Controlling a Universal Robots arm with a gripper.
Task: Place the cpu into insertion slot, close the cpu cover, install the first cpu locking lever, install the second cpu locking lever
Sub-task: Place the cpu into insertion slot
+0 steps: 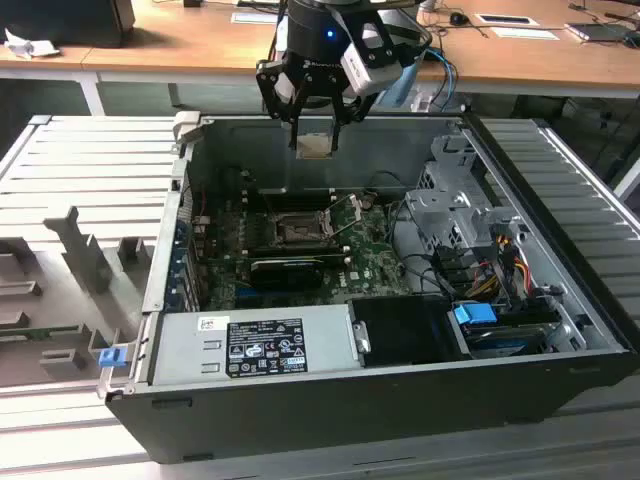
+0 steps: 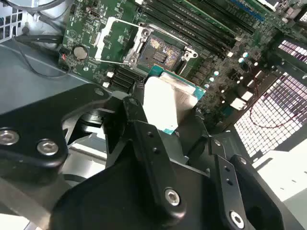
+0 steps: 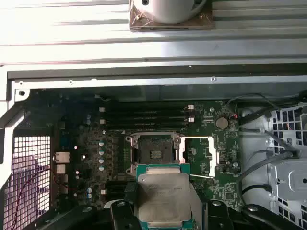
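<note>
gripper [image 1: 315,138]: jaws clamped on cpu [image 3: 163,199] | cpu: held above slot [image 3: 154,154], well apart from it | slot: empty | cover [image 3: 213,158]: flipped open beside slot | progress: cpu not yet seated, all four steps left

Bright light glares off the cpu [image 2: 165,108] and slatted surface [image 3: 96,33], leaving the case [image 3: 144,80] interior dim.

cpu [image 3: 163,199] held in the pincer [image 1: 316,138] above the computer case [image 1: 400,400], insertion slot [image 3: 154,154] set in the circuit board [image 1: 375,250] below it, cpu cover [image 3: 204,155] laid open beside the slot
</note>
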